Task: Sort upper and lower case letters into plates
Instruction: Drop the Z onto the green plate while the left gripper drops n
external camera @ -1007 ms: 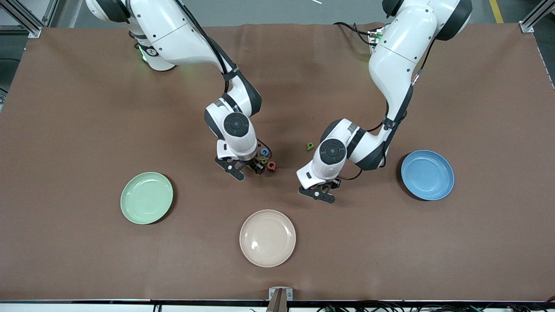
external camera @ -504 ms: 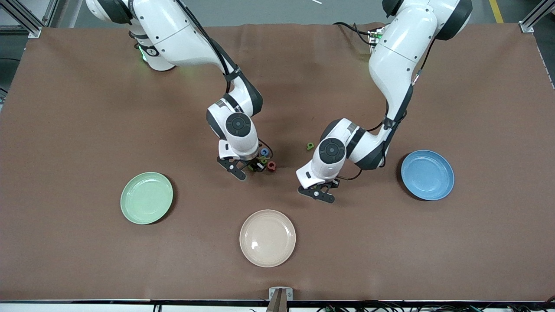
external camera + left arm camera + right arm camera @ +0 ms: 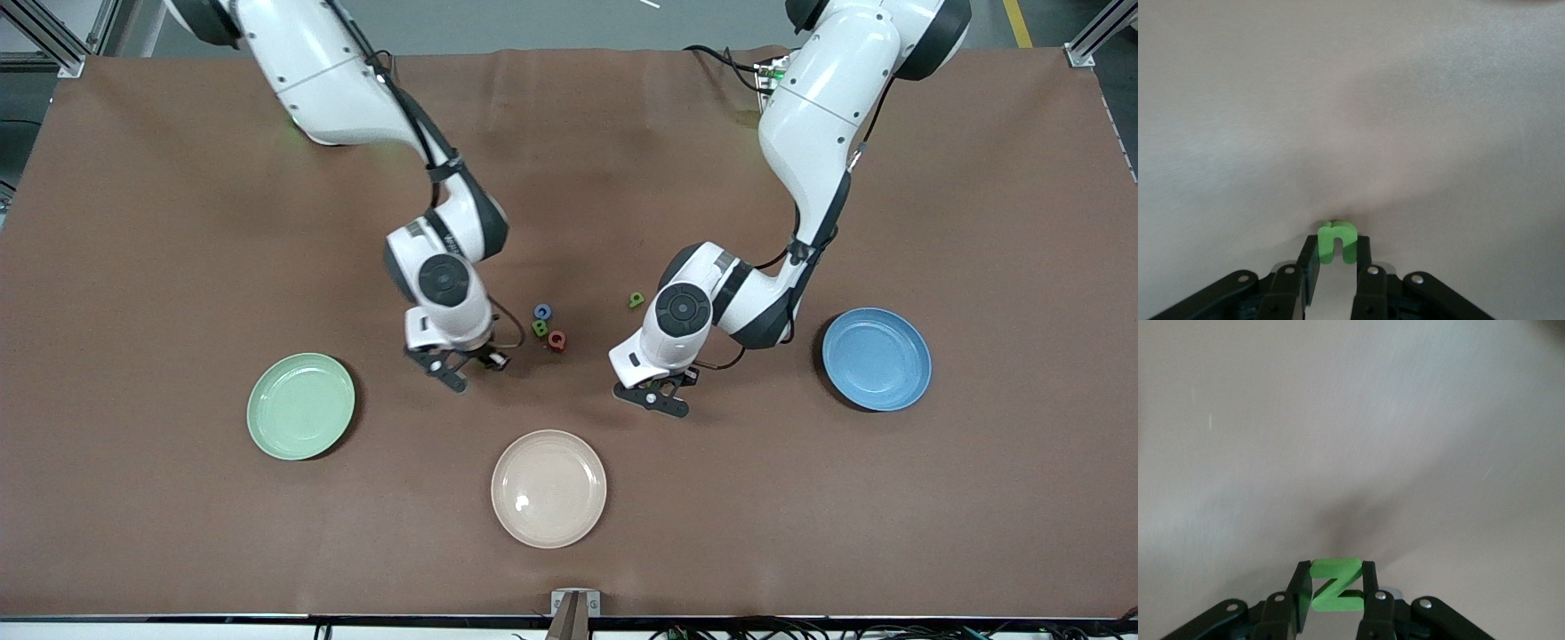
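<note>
My right gripper [image 3: 458,357] is shut on a green N [image 3: 1335,585] over bare cloth, between a small cluster of letters and the mint green plate [image 3: 300,406]. The cluster is a blue G [image 3: 542,311], a green B [image 3: 539,328] and a pink-red Q [image 3: 556,340]. My left gripper [image 3: 660,384] is shut on a green n/u letter [image 3: 1337,241] over bare cloth, between the cluster and the sky blue plate [image 3: 877,359]. A green b/q letter [image 3: 637,300] lies beside the left arm's wrist. Both plates hold nothing. The blue E/m and blue x are hidden.
A cream-beige plate [image 3: 548,488] lies nearer the front camera than both grippers, holding nothing. The brown cloth [image 3: 800,516] covers the whole table. The left arm's forearm hangs low beside the sky blue plate.
My right gripper has left the letter cluster and moved toward the mint green plate with the green N, uncovering the green B. The left arm has barely moved.
</note>
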